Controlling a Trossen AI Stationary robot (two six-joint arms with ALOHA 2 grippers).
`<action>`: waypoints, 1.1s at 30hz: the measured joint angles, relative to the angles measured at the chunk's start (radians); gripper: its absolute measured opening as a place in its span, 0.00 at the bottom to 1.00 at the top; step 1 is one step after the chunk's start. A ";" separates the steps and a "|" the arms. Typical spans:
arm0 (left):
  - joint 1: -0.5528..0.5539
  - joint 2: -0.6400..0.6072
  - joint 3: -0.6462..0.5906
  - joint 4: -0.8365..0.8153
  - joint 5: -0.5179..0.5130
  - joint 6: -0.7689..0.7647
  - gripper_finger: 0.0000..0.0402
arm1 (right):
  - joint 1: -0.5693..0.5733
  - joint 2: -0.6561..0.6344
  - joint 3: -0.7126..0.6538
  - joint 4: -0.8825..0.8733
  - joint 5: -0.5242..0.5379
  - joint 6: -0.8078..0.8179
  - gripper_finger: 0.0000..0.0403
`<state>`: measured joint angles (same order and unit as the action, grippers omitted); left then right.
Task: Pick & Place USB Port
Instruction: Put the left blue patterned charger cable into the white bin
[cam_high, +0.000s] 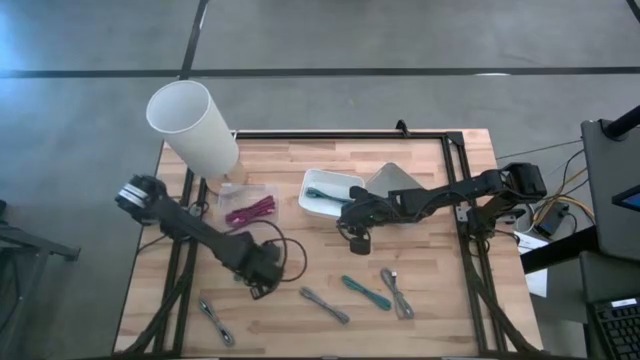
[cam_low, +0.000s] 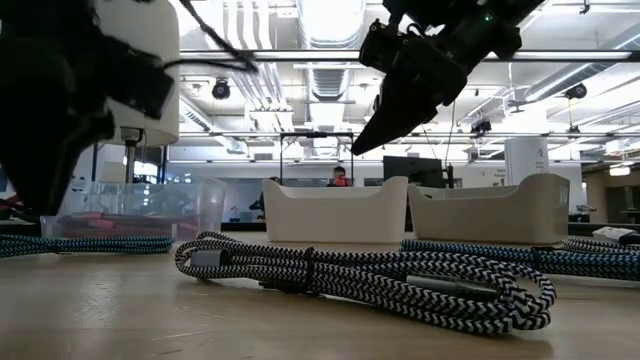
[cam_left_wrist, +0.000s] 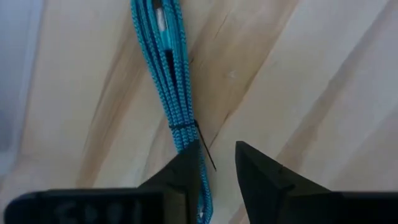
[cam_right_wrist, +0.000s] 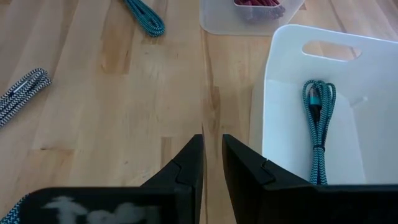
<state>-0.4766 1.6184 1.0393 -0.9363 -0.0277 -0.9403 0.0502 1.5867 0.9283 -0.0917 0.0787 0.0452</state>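
Pale wooden table (cam_high: 430, 260), bright ceiling lights. Blue braided cable (cam_left_wrist: 173, 93) lies below left gripper's (cam_left_wrist: 216, 167) slightly open, empty fingers; right gripper (cam_right_wrist: 212, 152) nearly closed, empty.

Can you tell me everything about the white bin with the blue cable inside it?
The white bin is a smooth plastic-looking tub with rounded corners and a cut-out handle slot in one wall. It stands upright on the wooden table, open at the top. One bundled teal braided cable lies flat on its floor. A clear container holding red cables stands close by.

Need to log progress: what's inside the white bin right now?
One bundled teal cable lies in the white bin. The right pincer hides part of the bin's floor.
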 joint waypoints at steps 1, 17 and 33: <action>0.003 0.011 0.000 0.001 0.009 0.005 0.26 | 0.000 0.000 0.000 0.000 0.000 0.000 0.13; 0.059 0.030 -0.097 0.077 0.003 0.091 0.46 | 0.000 0.000 0.000 0.000 0.000 0.005 0.13; 0.059 0.030 -0.092 0.123 -0.002 0.120 0.04 | 0.000 0.001 0.000 0.006 0.000 0.005 0.13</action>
<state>-0.4173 1.6485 0.9471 -0.8135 -0.0301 -0.8204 0.0502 1.5879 0.9283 -0.0858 0.0788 0.0507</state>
